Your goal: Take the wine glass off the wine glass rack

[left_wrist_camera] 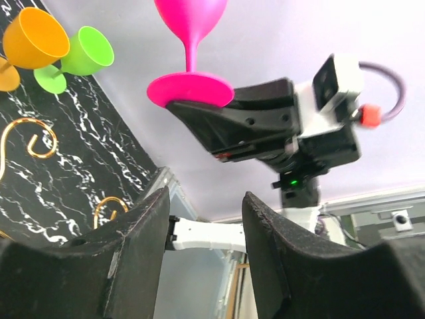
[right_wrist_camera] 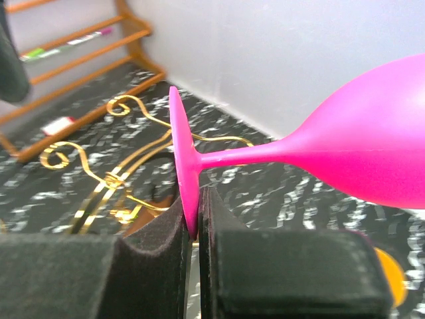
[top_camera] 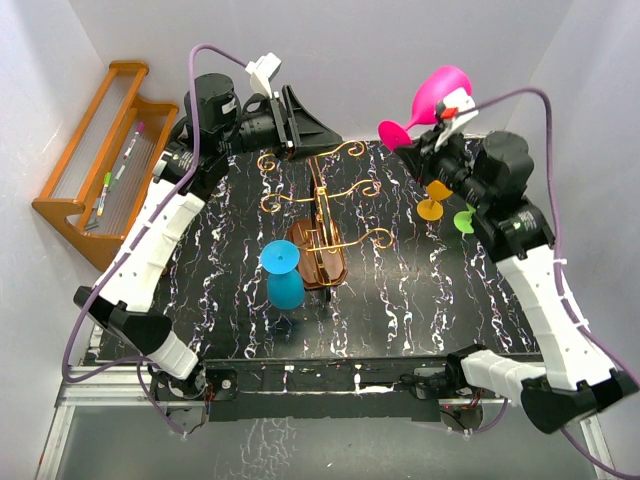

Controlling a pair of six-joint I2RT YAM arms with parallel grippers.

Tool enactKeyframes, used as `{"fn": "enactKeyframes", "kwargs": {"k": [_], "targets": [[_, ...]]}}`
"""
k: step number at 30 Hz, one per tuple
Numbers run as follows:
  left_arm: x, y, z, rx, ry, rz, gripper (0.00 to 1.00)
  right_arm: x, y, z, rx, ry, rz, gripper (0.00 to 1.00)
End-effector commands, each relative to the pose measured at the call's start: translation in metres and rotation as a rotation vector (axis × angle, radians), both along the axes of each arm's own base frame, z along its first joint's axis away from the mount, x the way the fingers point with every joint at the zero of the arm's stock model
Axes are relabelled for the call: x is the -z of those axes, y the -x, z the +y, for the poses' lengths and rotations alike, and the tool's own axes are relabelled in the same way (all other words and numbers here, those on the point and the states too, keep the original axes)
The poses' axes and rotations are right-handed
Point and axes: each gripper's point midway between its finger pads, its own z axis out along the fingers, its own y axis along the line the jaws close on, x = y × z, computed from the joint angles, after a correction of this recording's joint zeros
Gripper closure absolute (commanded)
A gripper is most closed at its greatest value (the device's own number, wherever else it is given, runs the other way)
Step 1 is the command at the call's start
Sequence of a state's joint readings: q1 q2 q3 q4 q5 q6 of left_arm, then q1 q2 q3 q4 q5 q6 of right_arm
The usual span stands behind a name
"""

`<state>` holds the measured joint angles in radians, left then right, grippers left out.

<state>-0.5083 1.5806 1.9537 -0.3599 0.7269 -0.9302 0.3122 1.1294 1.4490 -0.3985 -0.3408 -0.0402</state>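
One tabletop carries one rack and three glasses: blue glass hanging on the rack, orange glass and green glass at right. The fourth, pink glass, is off the rack, raised, its foot clamped in the right hand. Left hand: part open, empty.

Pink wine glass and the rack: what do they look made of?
The pink wine glass looks like matte opaque plastic: even colour, soft sheen, no see-through. The wine glass rack seems varnished brown wood at its base, with bright glints; its wire arms look like gold-toned metal, thin and curled.
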Motion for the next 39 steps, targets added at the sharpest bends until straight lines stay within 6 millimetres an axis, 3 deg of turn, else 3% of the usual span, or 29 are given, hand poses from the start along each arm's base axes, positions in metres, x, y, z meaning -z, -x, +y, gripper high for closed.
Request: {"fn": "enactKeyframes", "kwargs": {"k": [1, 6, 10, 25, 36, 39], "targets": [[-0.025, 0.018, 0.006, -0.016, 0.089, 0.055, 0.54, -0.048, 0.0, -0.018, 0.12, 0.153, -0.442, 0.92], [-0.028, 0.018, 0.005, -0.01, 0.092, 0.091, 0.54, -0.042, 0.004, -0.002, 0.114, 0.276, -0.53, 0.92], [-0.023, 0.017, 0.004, -0.006, 0.082, 0.117, 0.54, -0.04, 0.011, 0.022, 0.077, 0.318, -0.586, 0.92], [-0.017, 0.015, 0.006, -0.03, 0.061, 0.12, 0.55, -0.043, 0.032, 0.079, -0.004, 0.367, -0.675, 0.92], [-0.007, 0.015, 0.003, -0.006, 0.043, 0.136, 0.58, -0.041, 0.038, 0.094, -0.001, 0.396, -0.715, 0.92], [-0.008, 0.015, 0.002, -0.004, 0.044, 0.132, 0.68, -0.038, 0.039, 0.095, 0.002, 0.406, -0.712, 0.92]]}}
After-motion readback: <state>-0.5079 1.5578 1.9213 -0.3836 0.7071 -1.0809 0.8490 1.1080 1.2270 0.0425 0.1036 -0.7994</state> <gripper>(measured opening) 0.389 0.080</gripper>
